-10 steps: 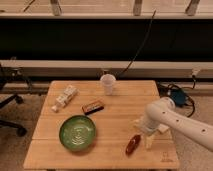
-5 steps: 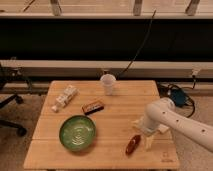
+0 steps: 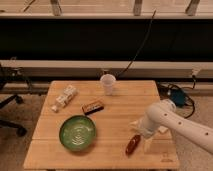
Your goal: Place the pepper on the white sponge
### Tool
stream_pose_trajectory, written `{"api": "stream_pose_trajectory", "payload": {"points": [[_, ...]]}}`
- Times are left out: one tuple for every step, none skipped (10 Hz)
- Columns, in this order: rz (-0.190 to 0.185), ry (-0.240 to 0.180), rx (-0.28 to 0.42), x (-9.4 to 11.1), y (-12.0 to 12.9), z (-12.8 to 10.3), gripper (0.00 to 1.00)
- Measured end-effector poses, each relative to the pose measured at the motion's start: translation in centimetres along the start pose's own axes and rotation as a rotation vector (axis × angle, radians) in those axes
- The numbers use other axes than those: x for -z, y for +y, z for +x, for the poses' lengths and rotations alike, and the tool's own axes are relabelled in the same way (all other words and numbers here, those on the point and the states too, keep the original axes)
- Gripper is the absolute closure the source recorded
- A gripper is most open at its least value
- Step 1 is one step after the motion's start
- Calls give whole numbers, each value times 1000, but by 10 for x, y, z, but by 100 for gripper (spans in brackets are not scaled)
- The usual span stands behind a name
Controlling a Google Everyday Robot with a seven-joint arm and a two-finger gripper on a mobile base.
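Observation:
The pepper (image 3: 132,145), dark red-brown and glossy, lies on the wooden table (image 3: 115,120) near the front right. My gripper (image 3: 142,135) is at the end of the white arm (image 3: 170,122), low over the table and right beside the pepper's upper right end. I cannot tell whether it touches the pepper. The white sponge is mostly hidden by the arm; a pale bit at the arm's right edge (image 3: 162,130) may be part of it.
A green bowl (image 3: 78,132) sits front left. A flat brown-black bar (image 3: 93,106) lies mid-table, a long white printed package (image 3: 64,97) at the left, and a white cup (image 3: 107,83) at the back. Cables hang behind the table.

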Motion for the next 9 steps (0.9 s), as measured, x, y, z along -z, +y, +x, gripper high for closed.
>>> {"api": "stream_pose_trajectory", "payload": {"points": [[-3, 0, 16, -3, 1, -4, 20], [-5, 6, 31, -4, 2, -7, 20], [-9, 14, 52, -7, 4, -11, 20], [-11, 19, 64, -9, 4, -14, 20], [-14, 23, 70, -10, 5, -15, 20], [-17, 26, 78, -12, 6, -17, 27], [-20, 29, 84, -13, 5, -19, 37], [-23, 31, 86, -14, 5, -19, 45], [-32, 33, 87, -15, 7, -20, 55]]}}
